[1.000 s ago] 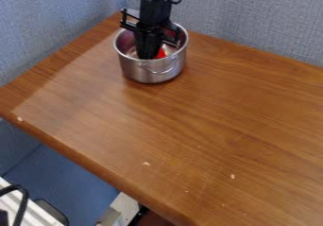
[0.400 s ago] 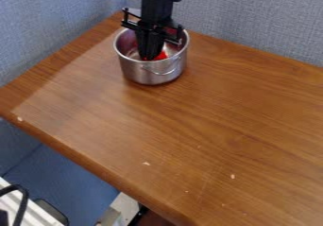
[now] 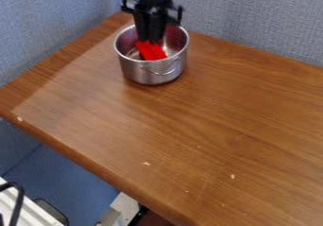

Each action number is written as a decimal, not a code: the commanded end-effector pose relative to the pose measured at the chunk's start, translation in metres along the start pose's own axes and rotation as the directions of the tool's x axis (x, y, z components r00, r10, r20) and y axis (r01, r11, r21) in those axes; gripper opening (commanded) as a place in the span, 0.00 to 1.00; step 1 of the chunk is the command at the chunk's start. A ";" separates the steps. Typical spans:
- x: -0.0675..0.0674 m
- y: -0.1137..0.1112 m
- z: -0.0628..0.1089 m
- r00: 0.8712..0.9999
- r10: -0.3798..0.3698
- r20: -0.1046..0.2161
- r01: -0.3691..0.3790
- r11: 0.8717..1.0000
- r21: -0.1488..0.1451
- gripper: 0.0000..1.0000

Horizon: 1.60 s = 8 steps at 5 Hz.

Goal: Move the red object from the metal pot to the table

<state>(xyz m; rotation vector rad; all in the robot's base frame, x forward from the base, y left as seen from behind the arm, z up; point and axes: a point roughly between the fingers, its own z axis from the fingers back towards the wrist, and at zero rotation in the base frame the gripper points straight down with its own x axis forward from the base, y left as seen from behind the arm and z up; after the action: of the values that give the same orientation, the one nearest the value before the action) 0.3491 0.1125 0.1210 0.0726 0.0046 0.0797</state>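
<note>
At upper centre of the frame, the gripper (image 3: 153, 43) is just above the red object (image 3: 153, 50), which rests inside the metal pot (image 3: 153, 60). A shallow pinch could let it slip back in, or snag the rim before reaching the table (image 3: 190, 135).

Lighting is even and moderately bright, diffuse from above. The glossy table (image 3: 190, 126) carries a broad soft sheen along its left side. The metal pot (image 3: 153, 60) shows pale highlights and casts only a faint shadow. Resolution is low; fine detail is soft throughout.
</note>
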 end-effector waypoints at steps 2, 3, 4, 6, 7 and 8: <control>-0.001 0.012 0.055 0.986 0.029 0.162 -0.028 1.000 -0.010 1.00; -0.004 0.008 0.046 0.990 0.025 0.141 -0.021 0.999 -0.032 1.00; -0.008 0.001 0.033 0.994 0.005 0.106 -0.001 0.999 -0.035 1.00; -0.006 0.000 0.002 1.000 0.004 0.020 -0.004 1.000 -0.015 1.00; -0.005 -0.005 -0.008 1.000 -0.015 -0.001 0.014 1.000 -0.011 1.00; -0.003 -0.008 -0.020 0.999 -0.021 -0.032 0.021 1.000 -0.001 1.00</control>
<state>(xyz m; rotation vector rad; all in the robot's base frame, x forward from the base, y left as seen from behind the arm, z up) 0.3436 0.1062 0.0851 0.0509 0.0792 0.0704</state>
